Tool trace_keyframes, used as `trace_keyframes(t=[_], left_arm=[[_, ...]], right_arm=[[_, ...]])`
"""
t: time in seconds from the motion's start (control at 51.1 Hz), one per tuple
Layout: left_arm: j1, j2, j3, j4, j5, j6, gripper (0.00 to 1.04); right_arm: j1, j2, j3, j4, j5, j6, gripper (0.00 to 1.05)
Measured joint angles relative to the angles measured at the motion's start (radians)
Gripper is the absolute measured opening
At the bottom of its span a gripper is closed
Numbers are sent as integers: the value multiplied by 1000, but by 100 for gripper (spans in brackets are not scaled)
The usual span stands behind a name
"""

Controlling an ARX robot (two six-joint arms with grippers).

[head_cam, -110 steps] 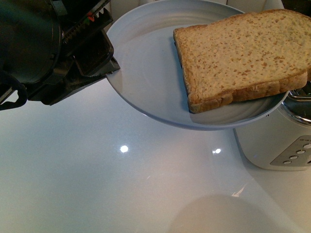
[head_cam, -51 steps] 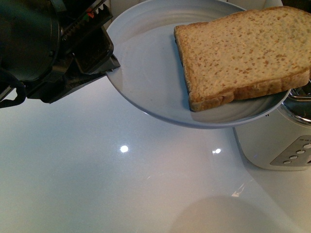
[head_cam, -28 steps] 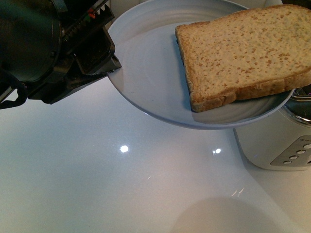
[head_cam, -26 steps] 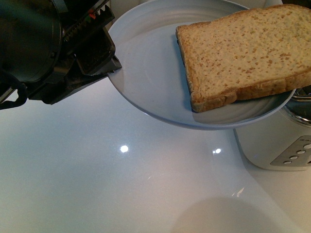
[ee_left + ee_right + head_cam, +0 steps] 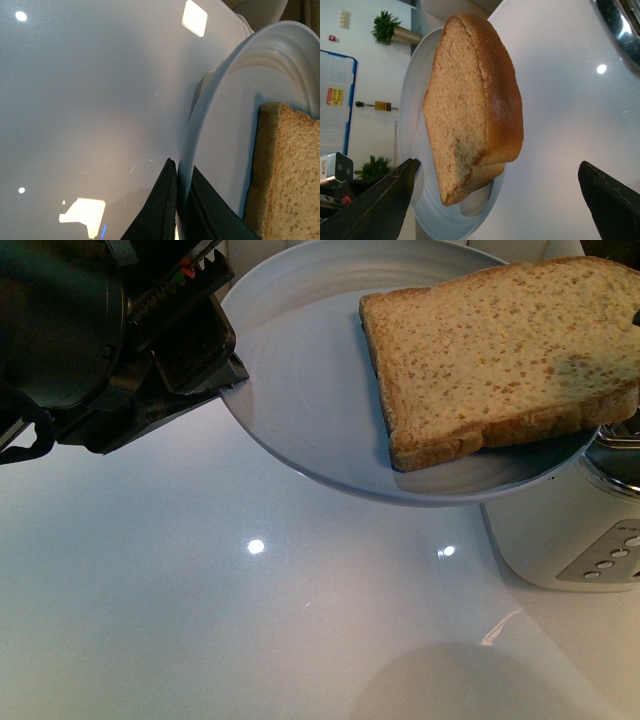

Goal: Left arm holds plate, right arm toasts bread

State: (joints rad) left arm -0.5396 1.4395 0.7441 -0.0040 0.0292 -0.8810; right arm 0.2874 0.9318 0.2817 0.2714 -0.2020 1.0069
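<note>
The pale blue-grey plate (image 5: 300,390) is held up above the white table, tilted, with the left arm's black gripper (image 5: 232,370) shut on its left rim. In the left wrist view the two jaws (image 5: 180,176) pinch the plate's rim (image 5: 220,120) edge-on. The bread (image 5: 500,350) lies flat on the plate's right half, its crust overhanging the rim. My right gripper (image 5: 497,169) is open, its fingers wide apart on either side of the bread's (image 5: 470,100) rounded crust end and apart from it. A dark fingertip (image 5: 636,315) shows at the front view's right edge.
A white toaster (image 5: 570,530) with a chrome top and a button panel stands under the plate's right edge; its chrome slot (image 5: 620,25) shows in the right wrist view. The glossy white table (image 5: 250,620) reflects ceiling lights.
The plate and bread have stayed almost still, drifting slightly left. A shadow has come onto the bread's right part, and a dark fingertip has appeared at the right edge.
</note>
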Motion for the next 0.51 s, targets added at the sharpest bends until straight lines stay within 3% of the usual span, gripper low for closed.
trace_keyframes(t=[0.235, 0.509], left_arm=[[0, 0, 0, 0, 0, 0, 3], [0, 0, 0, 0, 0, 0, 3]], right_arm=[[-14, 105, 27, 96, -13, 21, 95], [-37, 142, 53, 121, -36, 28, 58]])
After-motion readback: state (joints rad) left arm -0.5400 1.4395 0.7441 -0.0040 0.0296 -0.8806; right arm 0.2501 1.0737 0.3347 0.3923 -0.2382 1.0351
